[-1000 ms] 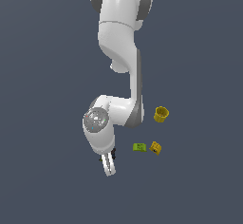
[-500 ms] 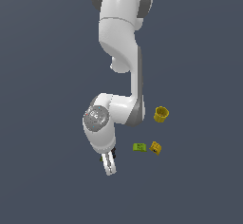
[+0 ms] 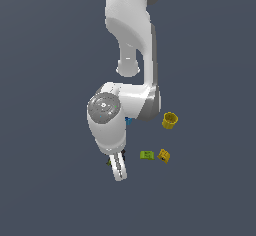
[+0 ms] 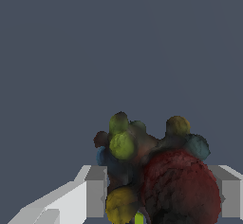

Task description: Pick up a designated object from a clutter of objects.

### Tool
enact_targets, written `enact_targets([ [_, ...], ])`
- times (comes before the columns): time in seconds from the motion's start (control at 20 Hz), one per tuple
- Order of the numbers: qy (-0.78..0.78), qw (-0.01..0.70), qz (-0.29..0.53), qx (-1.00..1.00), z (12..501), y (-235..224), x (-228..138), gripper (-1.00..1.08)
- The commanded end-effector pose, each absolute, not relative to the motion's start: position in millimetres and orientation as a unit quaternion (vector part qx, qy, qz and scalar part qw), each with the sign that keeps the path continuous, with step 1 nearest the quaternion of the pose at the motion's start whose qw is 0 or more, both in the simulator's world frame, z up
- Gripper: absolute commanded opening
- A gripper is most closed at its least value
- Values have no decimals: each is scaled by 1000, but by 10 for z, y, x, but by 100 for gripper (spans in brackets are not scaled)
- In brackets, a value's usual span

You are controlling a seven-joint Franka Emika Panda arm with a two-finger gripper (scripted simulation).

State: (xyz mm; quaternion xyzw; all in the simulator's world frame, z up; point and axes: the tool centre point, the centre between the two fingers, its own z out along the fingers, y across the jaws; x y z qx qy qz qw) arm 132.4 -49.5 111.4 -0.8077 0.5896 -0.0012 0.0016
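The designated object (image 4: 156, 180), a lumpy dark-brown thing with green, red and blue bumps, fills the gap between my two fingers in the wrist view. The left finger (image 4: 95, 192) and the right finger (image 4: 230, 190) press against its sides. In the exterior view my gripper (image 3: 119, 169) points down, and only a dark sliver of the lump (image 3: 108, 161) shows beside it. The gripper is shut on the lump. The rest of the clutter lies to the exterior view's right of the gripper.
A flat green block (image 3: 146, 155) and a yellow block (image 3: 163, 155) lie close to the gripper. A yellow cup (image 3: 170, 120) stands farther back. A bit of the blue cup (image 3: 129, 121) shows behind the arm. The purple piece is hidden.
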Motion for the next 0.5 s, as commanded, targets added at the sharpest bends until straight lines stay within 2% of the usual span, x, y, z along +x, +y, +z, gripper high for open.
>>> enact_targets([
  [0.0,590,2,-2,-808,1394,-431,1329,-100],
  [0.45,590,1,-2,-807,2436,-192,1341,-100],
])
